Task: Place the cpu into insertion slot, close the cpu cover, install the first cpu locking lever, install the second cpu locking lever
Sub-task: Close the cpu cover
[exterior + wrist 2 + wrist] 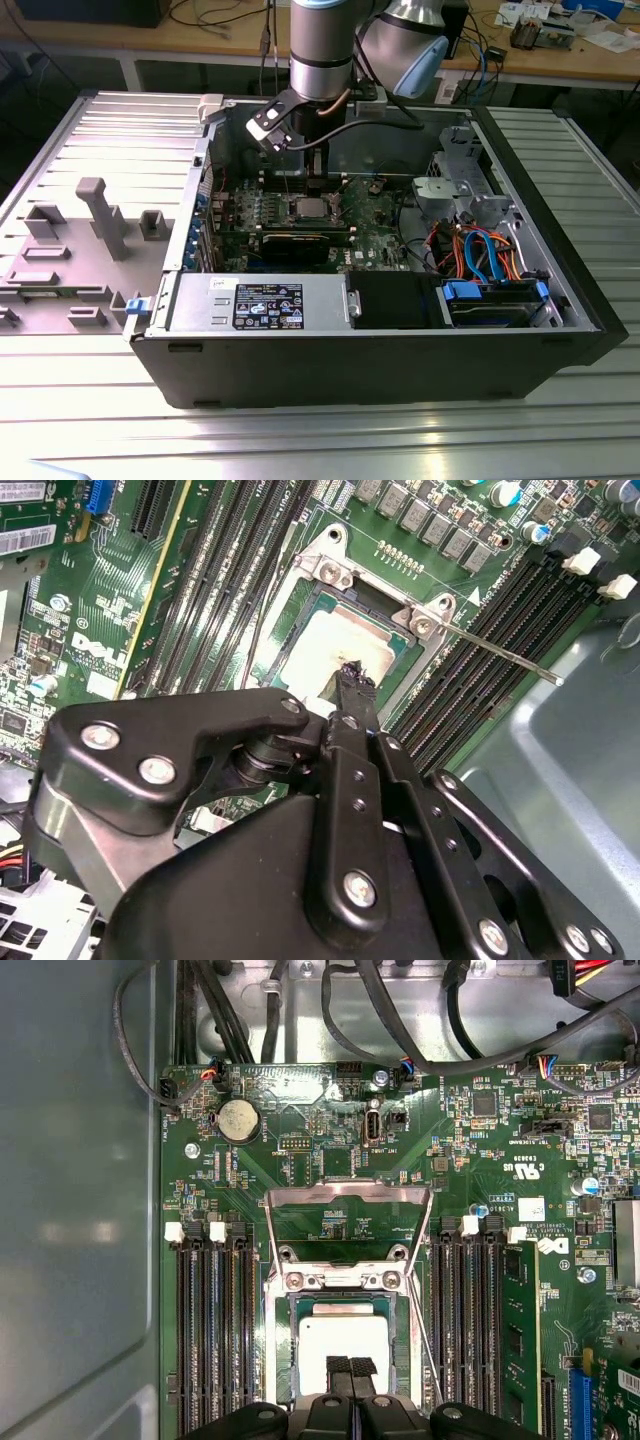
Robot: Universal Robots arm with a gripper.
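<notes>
**Fingertips on the seated chip, cover still up**

The gripper (350, 1370) has its jaws pressed together with nothing showing between them. The tips rest on the pale top of the cpu (343, 1335). The cpu lies flat inside the insertion slot (293, 1350), its edges square to the silvery rim, so the placing looks all but done. The cpu cover (345, 1192) stands swung open on its hinge, clear of the chip. A thin locking lever (500, 656) juts free across the memory slots (520, 610) (not hooked down, as far as I can judge).

To do this step well, any touch should be straight down and light. A sideways nudge could scrape the contacts beneath. All four edges should sit level before anything bears on them.

In the exterior view the socket sits on the green board (370, 215) inside the open computer case (350, 360). The grey power supply (255, 300) lies at about seven o'clock from it, and blue and orange cables (480, 250) at four o'clock. The case rests on a ribbed metal table (300, 440), with a grey fixture block (100, 215) at nine o'clock and a cluttered workbench (120, 42) at twelve
</notes>
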